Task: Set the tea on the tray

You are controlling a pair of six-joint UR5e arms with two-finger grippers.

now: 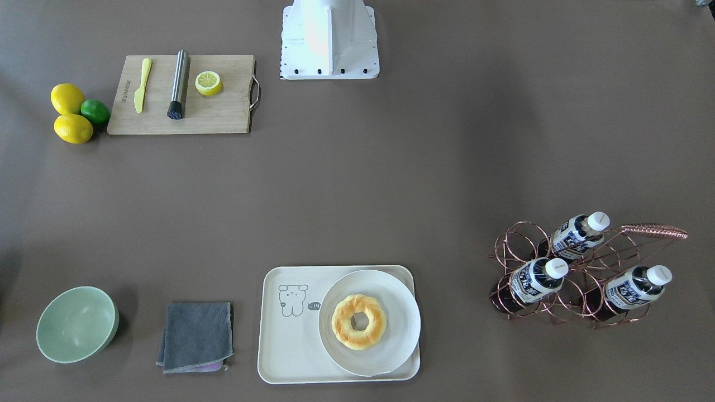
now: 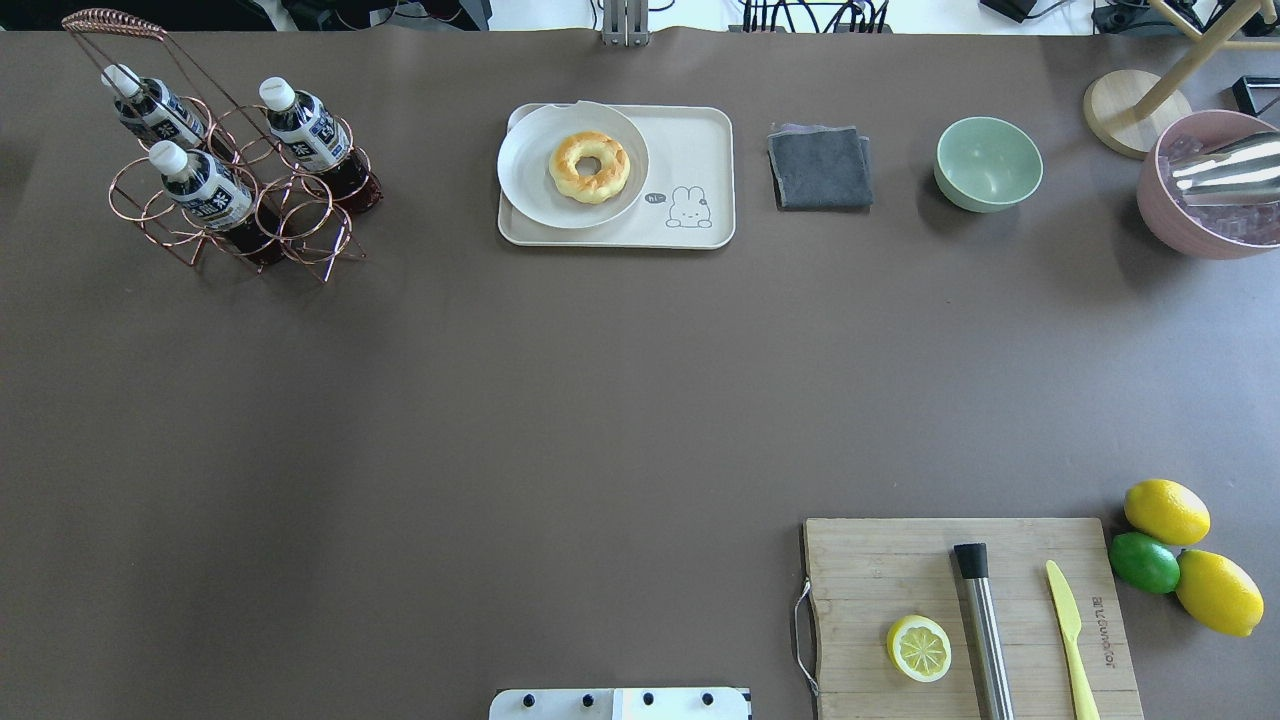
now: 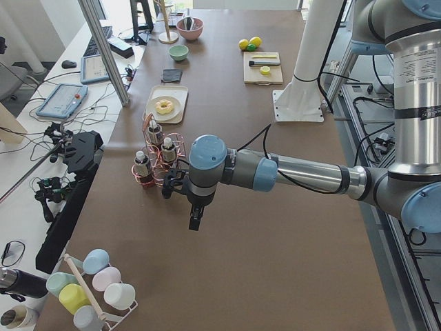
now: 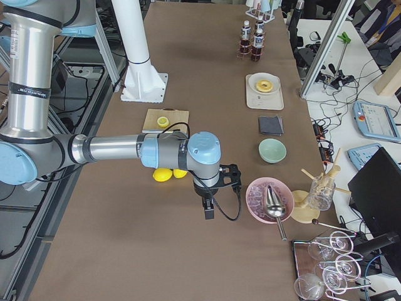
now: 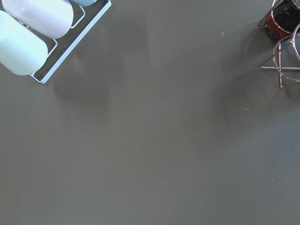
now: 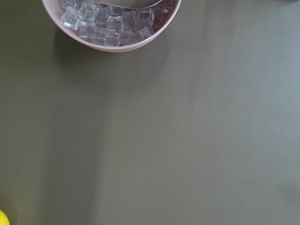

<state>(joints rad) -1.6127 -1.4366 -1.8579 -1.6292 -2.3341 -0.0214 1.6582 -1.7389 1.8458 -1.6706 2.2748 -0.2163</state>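
Three tea bottles with white caps and navy labels lean in a copper wire rack. The cream tray has a small line drawing and carries a round plate with a doughnut. My left gripper hangs over bare table a little short of the rack. My right gripper hangs beside a pink ice bowl, far from the tray. Both show only in the side views, so I cannot tell whether they are open or shut.
A wooden cutting board holds a lemon half, a steel rod and a yellow knife. Two lemons and a lime lie beside it. A grey cloth and a green bowl sit right of the tray. Pastel mugs stand in a white rack.
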